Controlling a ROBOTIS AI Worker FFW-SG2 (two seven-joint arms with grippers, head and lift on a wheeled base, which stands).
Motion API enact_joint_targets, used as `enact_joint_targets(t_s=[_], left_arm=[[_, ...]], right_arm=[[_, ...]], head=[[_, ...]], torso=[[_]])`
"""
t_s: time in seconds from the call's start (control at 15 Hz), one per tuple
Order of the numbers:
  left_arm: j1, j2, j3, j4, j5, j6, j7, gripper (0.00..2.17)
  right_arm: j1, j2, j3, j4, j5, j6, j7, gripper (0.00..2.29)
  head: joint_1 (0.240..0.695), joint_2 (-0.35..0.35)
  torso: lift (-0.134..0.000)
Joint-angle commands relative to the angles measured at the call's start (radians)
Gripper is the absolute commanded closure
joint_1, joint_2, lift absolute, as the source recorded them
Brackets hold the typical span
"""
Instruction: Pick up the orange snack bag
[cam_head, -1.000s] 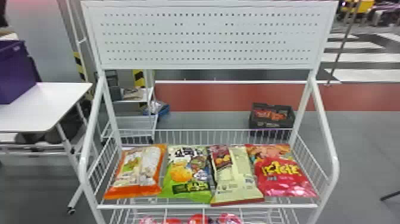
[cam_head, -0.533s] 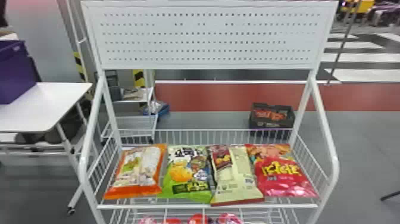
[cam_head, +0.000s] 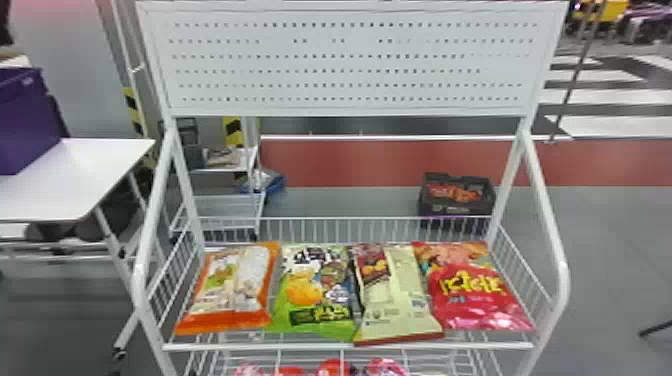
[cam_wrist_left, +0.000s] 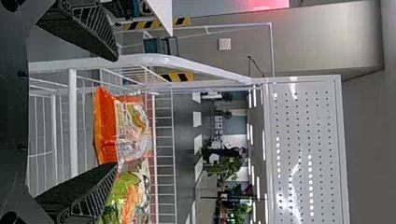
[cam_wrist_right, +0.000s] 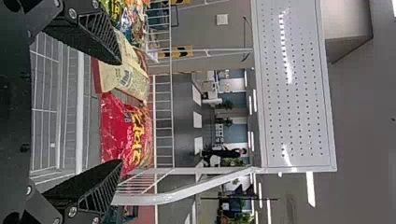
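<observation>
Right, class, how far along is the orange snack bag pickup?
Nothing looks done: the orange snack bag lies in the white basket beside the green bag. Nothing is in hand; the left end effector and right end effector stand open. Grasping and lifting remain.

Shelf (cam_head: 300, 346): wht. wire, upper tier, w/ raised mesh sides & back, low front rail. Contents: 4 bags, single row, lying w/ printed faces up. L to R: orange snack bag (cam_head: 232, 290); green bag (cam_head: 315, 295), orange fruit print; cream bag (cam_head: 397, 300), dk. red btm. edge, at front rail; red bag (cam_head: 472, 295), yellow lettering, nr. R side. Lower tier: red/pink items (cam_head: 332, 368), partly visible, type unclear.
</observation>
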Motion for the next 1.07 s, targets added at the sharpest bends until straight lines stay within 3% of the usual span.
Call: enact_joint_targets(t_s=[0.0,0.27,0.6,1.0], left_arm=[[-0.070,0.003,-0.034,0.022,0.004,0.010,-0.001,0.09],[-0.200,0.004,-0.097,0.041,0.021,0.161,-0.004,0.09],[-0.414,-0.003,-0.212,0.168,0.031,0.268,-0.002,0.09],[-0.592,-0.036,-0.236,0.289,0.091,0.366,-0.001,0.09]], right_arm=[[-0.004,0.001,0.005,0.007,0.000,-0.006,0.000,0.14],[-0.007,0.004,0.014,0.016,0.003,-0.012,0.000,0.14],[-0.009,0.002,0.015,0.018,0.003,-0.012,0.000,0.14],[-0.015,-0.004,0.015,0.026,0.002,-0.018,0.000,0.14]], head=[[0.499,0.000],[0.499,0.000],[0.499,0.000],[0.499,0.000]], torso=[[0.000],[0.000],[0.000],[0.000]])
